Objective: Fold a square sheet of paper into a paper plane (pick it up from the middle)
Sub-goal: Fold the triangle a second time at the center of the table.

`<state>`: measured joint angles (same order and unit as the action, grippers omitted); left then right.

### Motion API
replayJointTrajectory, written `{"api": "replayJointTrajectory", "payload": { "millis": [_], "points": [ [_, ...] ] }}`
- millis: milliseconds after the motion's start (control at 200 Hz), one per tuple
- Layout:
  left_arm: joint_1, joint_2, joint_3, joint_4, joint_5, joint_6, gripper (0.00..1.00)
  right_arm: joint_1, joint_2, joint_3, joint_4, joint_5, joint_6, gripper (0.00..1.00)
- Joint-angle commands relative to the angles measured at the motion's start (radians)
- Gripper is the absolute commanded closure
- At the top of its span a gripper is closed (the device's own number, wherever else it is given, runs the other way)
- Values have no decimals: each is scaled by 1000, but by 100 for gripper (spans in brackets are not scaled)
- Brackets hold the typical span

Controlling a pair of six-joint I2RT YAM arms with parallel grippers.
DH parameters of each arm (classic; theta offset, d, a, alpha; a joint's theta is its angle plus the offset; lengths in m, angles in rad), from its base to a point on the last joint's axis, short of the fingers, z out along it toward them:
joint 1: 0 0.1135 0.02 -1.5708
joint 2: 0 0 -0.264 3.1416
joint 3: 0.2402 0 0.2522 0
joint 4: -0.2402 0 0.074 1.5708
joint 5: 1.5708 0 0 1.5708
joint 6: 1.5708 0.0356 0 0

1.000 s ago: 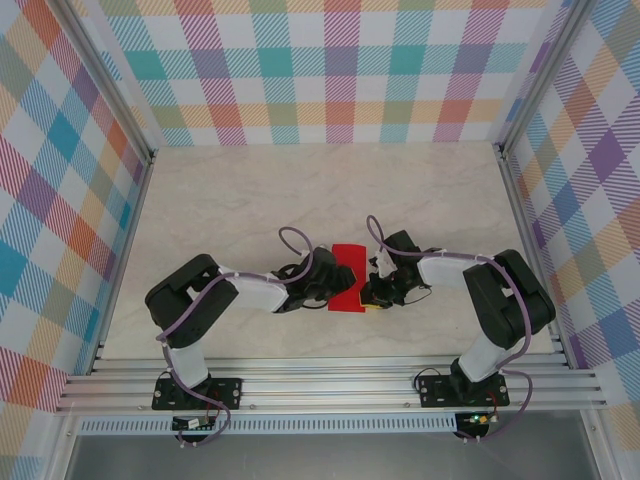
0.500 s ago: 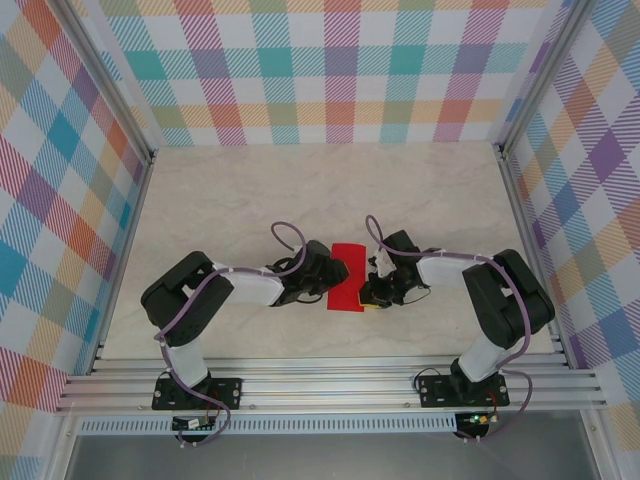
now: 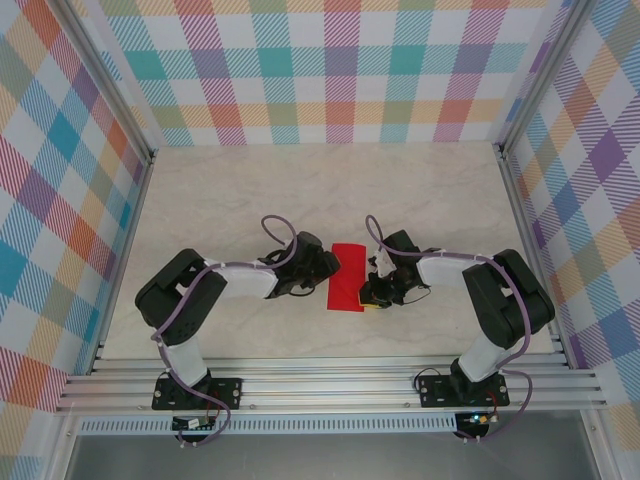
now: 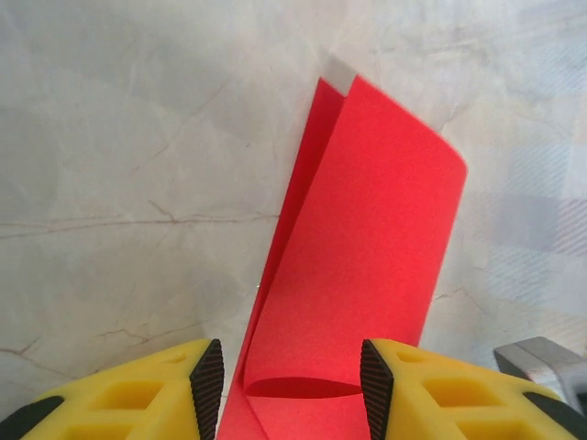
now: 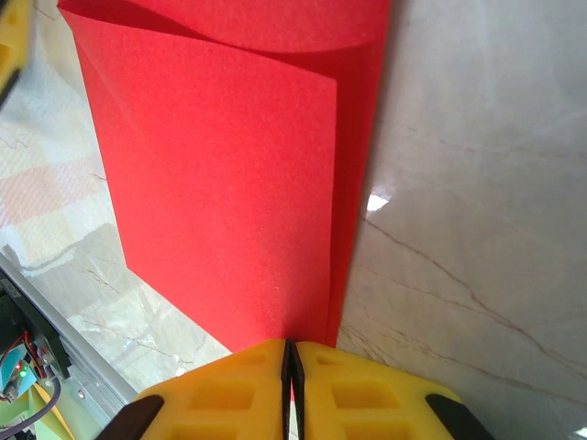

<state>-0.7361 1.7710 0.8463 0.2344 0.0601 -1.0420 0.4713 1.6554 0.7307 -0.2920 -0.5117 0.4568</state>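
The red sheet of paper (image 3: 348,277) lies on the marble table, folded over on itself into a narrow rectangle. In the left wrist view the paper (image 4: 367,238) has a rounded, uncreased fold that bulges up between my left gripper's fingers. My left gripper (image 3: 322,272) (image 4: 286,390) is open at the paper's left side, and its black pads (image 4: 207,385) stand on either side of the loop. My right gripper (image 3: 372,290) (image 5: 291,367) is shut on the paper's (image 5: 229,165) two stacked free edges at the right side.
Checked walls close off the table (image 3: 300,190) at the back and both sides. An aluminium rail (image 3: 330,385) runs along the near edge by the arm bases. A yellow left finger (image 5: 11,37) shows at the top left of the right wrist view.
My left gripper has drawn back to the left off the paper and its jaws have spread a little. The right gripper and the paper have stayed put.
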Motion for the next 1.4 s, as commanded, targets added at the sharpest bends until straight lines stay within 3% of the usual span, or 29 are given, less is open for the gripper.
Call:
{"api": "replayJointTrajectory", "payload": {
  "millis": [0, 465, 820, 1095, 1395],
  "points": [
    [0, -57, 10, 2, 29, 30, 54, -5, 41, -13, -53, 79, -2, 87],
    [-45, 109, 87, 65, 141, 24, 61, -7, 37, -7, -53, 76, -3, 87],
    [-44, 137, 58, 26, 93, 13, 65, -6, -22, 26, -97, 57, -1, 85],
    [-44, 145, 55, 23, 91, 14, 65, -4, -116, 66, -103, -32, 21, 83],
    [-44, 148, 58, 26, 95, 10, 66, 33, -9, 115, -16, -80, 67, 85]
  ]
}}
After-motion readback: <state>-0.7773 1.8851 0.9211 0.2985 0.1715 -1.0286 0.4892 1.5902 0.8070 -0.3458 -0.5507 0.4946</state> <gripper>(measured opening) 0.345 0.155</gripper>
